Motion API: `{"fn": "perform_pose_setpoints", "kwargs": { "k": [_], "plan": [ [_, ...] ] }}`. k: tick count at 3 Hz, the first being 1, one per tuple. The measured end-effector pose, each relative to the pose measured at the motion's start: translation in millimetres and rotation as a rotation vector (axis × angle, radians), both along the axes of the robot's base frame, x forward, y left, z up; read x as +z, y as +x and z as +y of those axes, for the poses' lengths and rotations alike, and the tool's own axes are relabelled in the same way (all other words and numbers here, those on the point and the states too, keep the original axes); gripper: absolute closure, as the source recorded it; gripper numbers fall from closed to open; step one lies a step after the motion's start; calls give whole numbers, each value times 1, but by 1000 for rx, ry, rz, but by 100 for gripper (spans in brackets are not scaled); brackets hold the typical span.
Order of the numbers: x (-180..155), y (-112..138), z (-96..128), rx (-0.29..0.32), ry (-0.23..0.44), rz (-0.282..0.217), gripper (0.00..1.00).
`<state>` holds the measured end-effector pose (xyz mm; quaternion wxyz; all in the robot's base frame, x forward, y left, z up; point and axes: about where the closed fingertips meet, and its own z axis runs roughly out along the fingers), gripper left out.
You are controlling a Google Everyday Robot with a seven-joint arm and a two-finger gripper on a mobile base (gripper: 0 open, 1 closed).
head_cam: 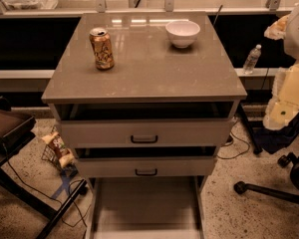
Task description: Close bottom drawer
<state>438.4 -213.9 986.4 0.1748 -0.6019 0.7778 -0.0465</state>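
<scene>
Looking down on a grey top (149, 68): can (101, 49) left, bowl (182, 33) back right, well apart. Below, bottom drawer (145, 208) pulled out toward camera over speckled floor (239, 218). Chair legs (269, 193) near its right side, black frame (50, 214) left. Far right, gripper (291, 91) beside top; spread or pinched, cannot tell.

bottom drawer (147, 205) | pale grey, long flat tray | pulled far out, lowest in cabinet (144, 78) | front probably at view's lower edge | my gripper: far right, away from it
</scene>
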Motion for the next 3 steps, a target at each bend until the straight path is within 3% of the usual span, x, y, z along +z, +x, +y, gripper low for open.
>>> {"fn": "perform_pose_setpoints", "kwargs": {
  "k": [1,2,3],
  "plan": [
    [0,0,0,0,0,0,0],
    [-31,8,3,10,77,-4,0],
    [-85,16,0,8,191,-11,0]
  ]
}}
